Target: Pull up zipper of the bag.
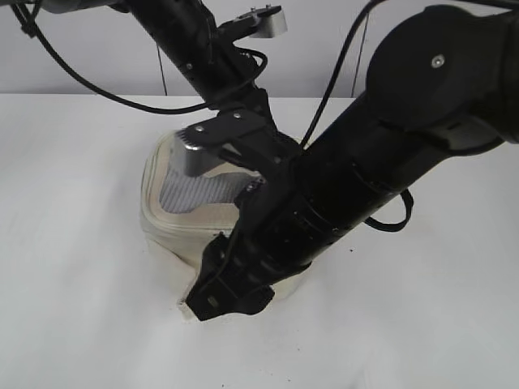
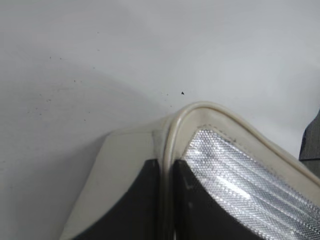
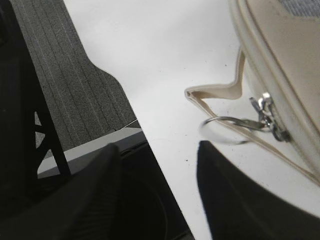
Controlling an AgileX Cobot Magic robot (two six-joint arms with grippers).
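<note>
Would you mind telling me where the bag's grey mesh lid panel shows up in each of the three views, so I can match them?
Exterior view: the mesh panel sits left of centre, on top of the bag, partly behind the arms.
Left wrist view: bottom right, beside the left gripper's dark fingers.
Right wrist view: only a sliver at the top right corner.
Shared landmark: the bag's cream rim bordering the mesh.

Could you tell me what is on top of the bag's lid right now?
The left gripper pinches the rim of the bag; beside it lies grey mesh. The arms cover the rest.
</note>
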